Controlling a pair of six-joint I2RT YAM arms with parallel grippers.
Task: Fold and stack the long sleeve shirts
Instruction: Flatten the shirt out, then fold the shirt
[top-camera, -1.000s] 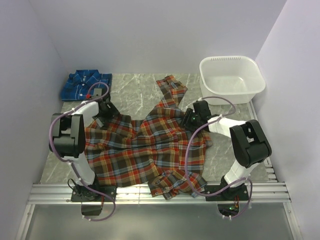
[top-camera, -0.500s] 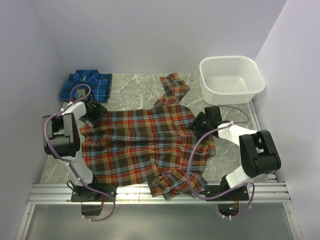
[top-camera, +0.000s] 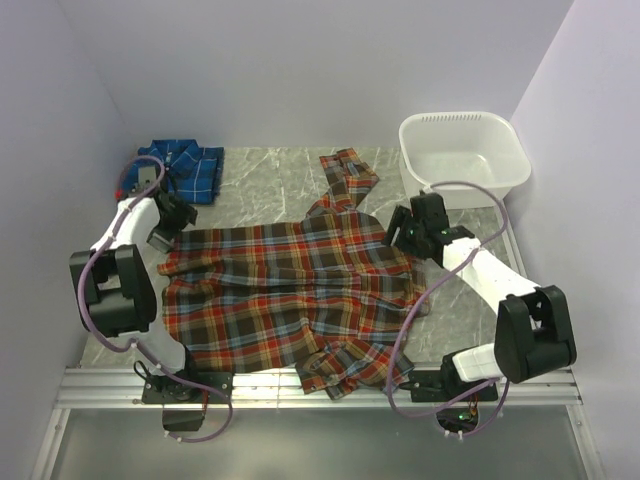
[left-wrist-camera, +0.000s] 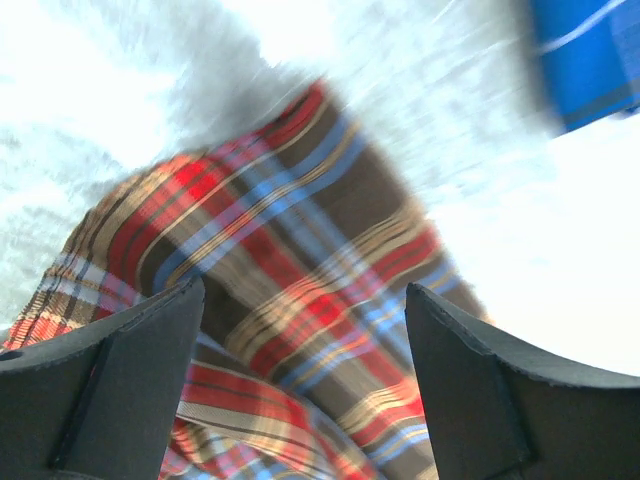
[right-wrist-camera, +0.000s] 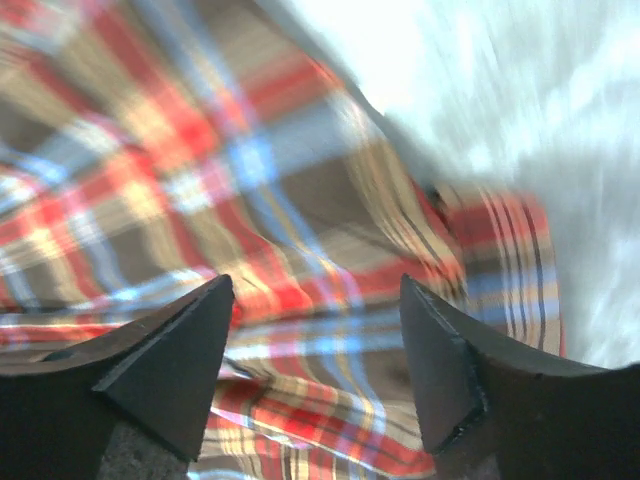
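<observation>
Fingers of the left gripper (left-wrist-camera: 302, 290) stand wide apart in its wrist view, over a raised fold of the red-orange plaid shirt (top-camera: 290, 290). The pads are clear of the cloth. The right gripper (right-wrist-camera: 315, 282) is spread a little less wide above the opposite edge of the same shirt, with pale table showing past the hem.

From above, the left gripper (top-camera: 163, 228) sits at the shirt's far-left corner and the right gripper (top-camera: 405, 232) at its far-right shoulder. Both arms reach well forward from their bases, trailing looped purple cables (top-camera: 455, 187).

The shirt lies spread across the middle of the table (top-camera: 270, 185), a grey-green marbled slab. One sleeve (top-camera: 345, 172) runs off toward the back, and the other sleeve (top-camera: 350, 365) is bunched at the near edge, lapping onto the aluminium rails (top-camera: 520, 385) that carry the arm bases.

The blue plaid shirt (top-camera: 192, 165) rests folded in the far-left corner, just beyond the left gripper and apart from the red one. Its edge also shows at the top right of the left wrist view (left-wrist-camera: 590, 60). A white plastic tub (top-camera: 500, 185) stands in the far-right corner.

Plain pale lilac walls (top-camera: 300, 70) close in the table on three sides.
</observation>
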